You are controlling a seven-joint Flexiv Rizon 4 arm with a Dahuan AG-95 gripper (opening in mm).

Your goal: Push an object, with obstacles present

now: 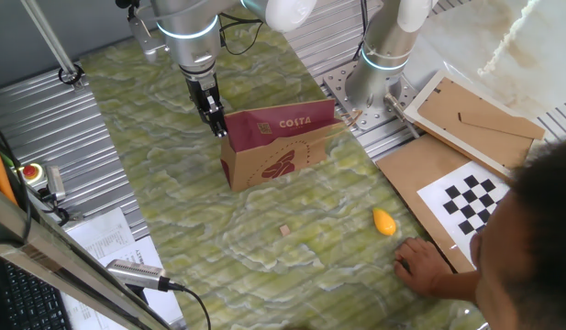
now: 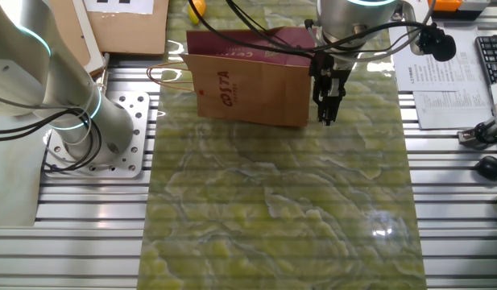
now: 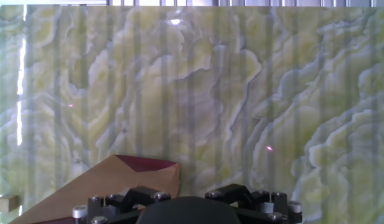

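Observation:
The tiny pale tan cube (image 1: 284,231) lies on the green marbled mat, in front of the paper bag and well apart from it. The brown Costa bag (image 1: 278,147) stands upright with its maroon band on top. It also shows in the other fixed view (image 2: 248,80), where it hides the cube. My gripper (image 1: 214,124) points down right beside the bag's upper corner, fingers spread apart and empty; the other fixed view shows it (image 2: 325,113) beside the bag's edge. In the hand view a bag corner (image 3: 111,180) sits at lower left, with a small tan block (image 3: 6,202) at the left edge.
An orange-yellow teardrop lump (image 1: 383,221) lies right of the cube. A person's hand (image 1: 420,266) rests on the mat near it. A second arm's base (image 1: 374,78) and a checkerboard sheet (image 1: 471,197) lie to the right. A grooved metal table surrounds the mat (image 2: 272,201).

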